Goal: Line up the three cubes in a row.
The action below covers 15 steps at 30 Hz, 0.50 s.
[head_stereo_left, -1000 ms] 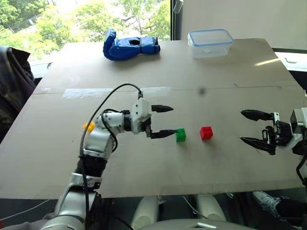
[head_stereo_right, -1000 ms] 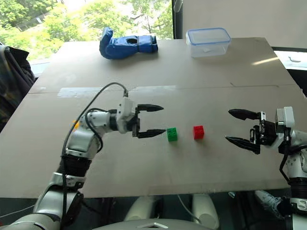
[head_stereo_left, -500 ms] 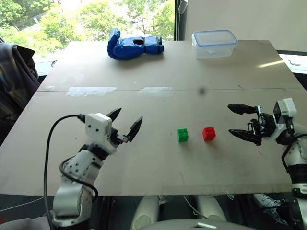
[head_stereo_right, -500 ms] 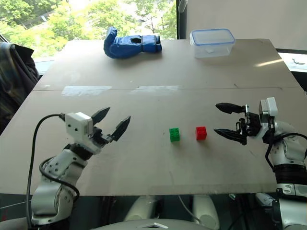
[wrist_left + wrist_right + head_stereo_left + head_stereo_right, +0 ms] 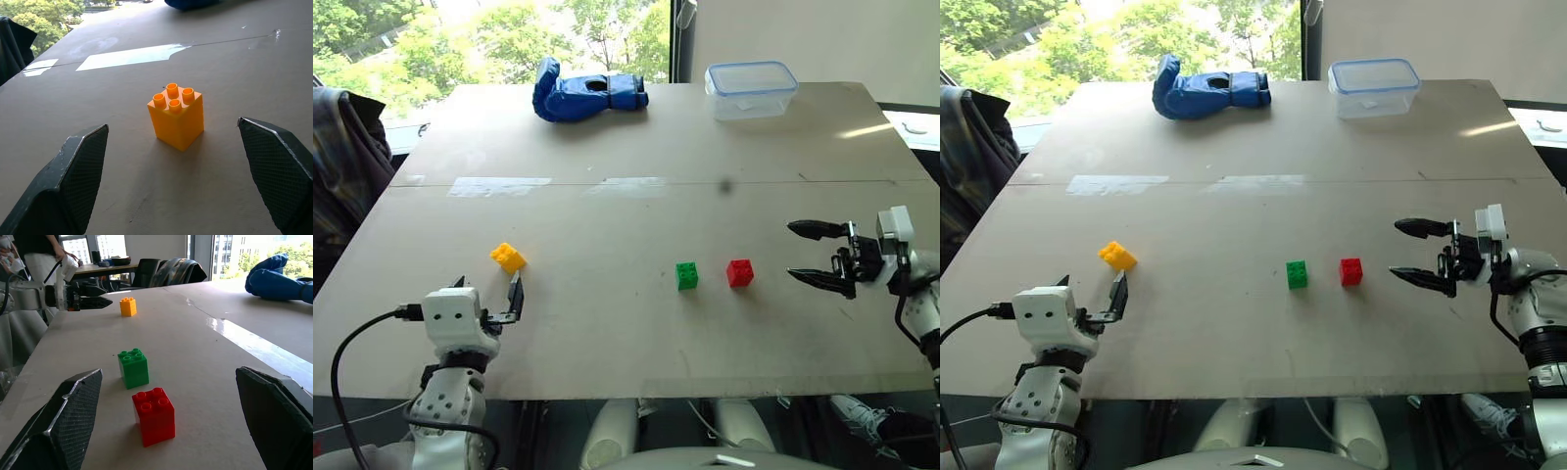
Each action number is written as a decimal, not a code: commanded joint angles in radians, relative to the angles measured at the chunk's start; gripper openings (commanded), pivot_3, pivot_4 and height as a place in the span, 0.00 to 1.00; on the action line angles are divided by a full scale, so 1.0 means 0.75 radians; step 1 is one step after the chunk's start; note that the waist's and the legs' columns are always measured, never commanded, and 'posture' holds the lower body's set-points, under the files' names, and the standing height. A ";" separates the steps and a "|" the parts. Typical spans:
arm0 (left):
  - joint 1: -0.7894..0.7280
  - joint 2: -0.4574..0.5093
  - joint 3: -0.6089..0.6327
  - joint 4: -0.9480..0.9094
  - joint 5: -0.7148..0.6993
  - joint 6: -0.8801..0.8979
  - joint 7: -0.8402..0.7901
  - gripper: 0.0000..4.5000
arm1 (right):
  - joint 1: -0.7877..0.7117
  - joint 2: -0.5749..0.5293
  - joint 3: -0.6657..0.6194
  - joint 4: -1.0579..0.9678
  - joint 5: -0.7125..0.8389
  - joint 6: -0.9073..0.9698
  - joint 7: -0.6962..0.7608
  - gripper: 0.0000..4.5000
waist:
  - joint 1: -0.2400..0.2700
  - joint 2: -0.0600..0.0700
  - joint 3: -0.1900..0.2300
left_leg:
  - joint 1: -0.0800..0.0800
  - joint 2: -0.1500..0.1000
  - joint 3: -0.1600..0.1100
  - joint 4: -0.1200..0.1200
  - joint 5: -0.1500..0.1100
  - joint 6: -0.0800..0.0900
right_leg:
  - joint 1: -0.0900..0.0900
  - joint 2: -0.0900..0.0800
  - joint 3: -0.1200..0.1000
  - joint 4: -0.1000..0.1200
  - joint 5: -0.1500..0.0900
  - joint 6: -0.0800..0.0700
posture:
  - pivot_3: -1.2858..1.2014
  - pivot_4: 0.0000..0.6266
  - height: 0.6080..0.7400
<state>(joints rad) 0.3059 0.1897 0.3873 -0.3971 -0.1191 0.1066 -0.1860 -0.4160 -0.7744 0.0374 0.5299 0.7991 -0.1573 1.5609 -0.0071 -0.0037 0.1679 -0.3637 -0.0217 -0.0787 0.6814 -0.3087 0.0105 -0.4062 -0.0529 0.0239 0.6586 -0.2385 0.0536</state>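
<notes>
Three cubes sit on the counter (image 5: 626, 127), one of each colour: a red cube (image 5: 739, 272), a green cube (image 5: 686, 275) and a yellow cube (image 5: 508, 258). All are small, glossy plastic blocks with four round studs on top. Red and green stand close together, side by side with a small gap, a little right of the counter's middle. Yellow is well apart from them, off on the left side and turned at an angle to the other two.

The counter is a flat, matte, tan board with a seam and strips of clear tape running across it. At its far edge lie one blue glove (image 5: 584, 91), padded and shiny, and one clear lidded container (image 5: 751, 88), a rounded rectangle with a blue-tinted rim.

Two end effectors are in play, each with two black pointed fingers with textured inner pads. The left end effector (image 5: 490, 299) sits low at the near left edge, pointing forward at the yellow cube just ahead of it, fingers spread wide and touching nothing. The right end effector (image 5: 816, 254) reaches in level from the right, pointing toward the red cube, its fingers wide apart, side by side, and just short of the block.
</notes>
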 commanded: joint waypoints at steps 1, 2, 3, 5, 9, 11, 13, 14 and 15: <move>-0.089 0.000 -0.019 0.093 0.056 0.002 0.087 0.97 | -0.008 -0.028 0.003 -0.014 0.047 -0.043 0.071 1.00 | 0.000 0.000 0.000 | 0.000 0.000 0.000 0.000 0.000 0.000 | 0.000 0.000 0.000 0.000 0.000 0.000 | 0.52 0.24 1.00; -0.105 0.001 -0.030 0.114 0.063 0.010 0.096 0.97 | -0.007 -0.028 0.005 -0.016 0.050 -0.046 0.071 1.00 | -0.001 0.000 0.000 | 0.000 0.000 0.000 0.000 0.000 0.000 | 0.001 0.000 0.000 0.000 0.000 0.000 | 0.52 0.24 1.00; -0.124 0.005 -0.049 0.137 0.087 0.023 0.110 0.97 | -0.007 -0.028 0.006 -0.018 0.052 -0.047 0.071 1.00 | -0.001 0.000 0.000 | 0.000 0.000 0.000 0.000 0.000 0.000 | 0.001 0.000 0.000 0.000 0.000 0.000 | 0.52 0.24 1.00; -0.172 -0.002 -0.097 0.177 0.127 0.071 0.144 0.97 | -0.005 -0.029 0.004 -0.024 0.055 -0.049 0.071 1.00 | -0.002 0.000 0.000 | 0.000 0.000 0.000 0.000 0.000 0.000 | 0.001 0.000 0.000 -0.001 0.000 0.000 | 0.52 0.24 1.00; -0.228 -0.021 -0.118 0.222 0.133 0.095 0.191 0.97 | 0.004 -0.037 -0.006 -0.044 0.062 -0.046 0.071 1.00 | -0.001 0.000 0.000 | 0.000 0.000 -0.001 0.000 0.000 0.000 | 0.001 -0.002 0.000 -0.001 0.000 0.000 | 0.52 0.24 1.00; -0.254 -0.025 -0.117 0.240 0.128 0.104 0.211 0.97 | 0.009 -0.039 -0.010 -0.050 0.064 -0.044 0.071 1.00 | -0.001 0.000 0.000 | 0.000 0.000 -0.001 0.000 0.000 0.000 | 0.001 -0.003 0.000 -0.001 0.000 0.000 | 0.52 0.24 1.00; -0.274 -0.026 -0.135 0.253 0.132 0.106 0.213 0.97 | 0.012 -0.041 -0.011 -0.052 0.065 -0.044 0.071 1.00 | -0.001 0.000 0.000 | 0.000 0.000 -0.001 0.000 0.000 0.000 | 0.001 -0.004 0.000 -0.001 0.000 0.000 | 0.52 0.24 1.00; -0.286 -0.030 -0.146 0.261 0.136 0.111 0.220 0.97 | 0.012 -0.041 -0.011 -0.051 0.065 -0.044 0.071 1.00 | 0.000 0.000 0.000 | 0.000 0.000 -0.001 0.000 0.000 0.000 | 0.001 -0.004 0.000 -0.001 0.000 0.000 | 0.52 0.24 1.00; -0.296 -0.037 -0.152 0.269 0.138 0.119 0.230 0.97 | 0.011 -0.041 -0.010 -0.051 0.065 -0.045 0.071 1.00 | 0.000 0.000 0.000 | 0.000 0.000 -0.001 0.000 0.000 0.000 | 0.001 -0.004 0.000 -0.001 0.000 0.000 | 0.52 0.24 1.00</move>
<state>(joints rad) 0.0877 0.1681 0.2827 -0.2030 -0.0219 0.1903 -0.0273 -0.4061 -0.7826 0.0457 0.5214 0.8289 -0.1767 1.5616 -0.0071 -0.0034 0.1677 -0.3635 -0.0218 -0.0795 0.6812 -0.3087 0.0103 -0.4058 -0.0557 0.0240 0.6583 -0.2384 0.0538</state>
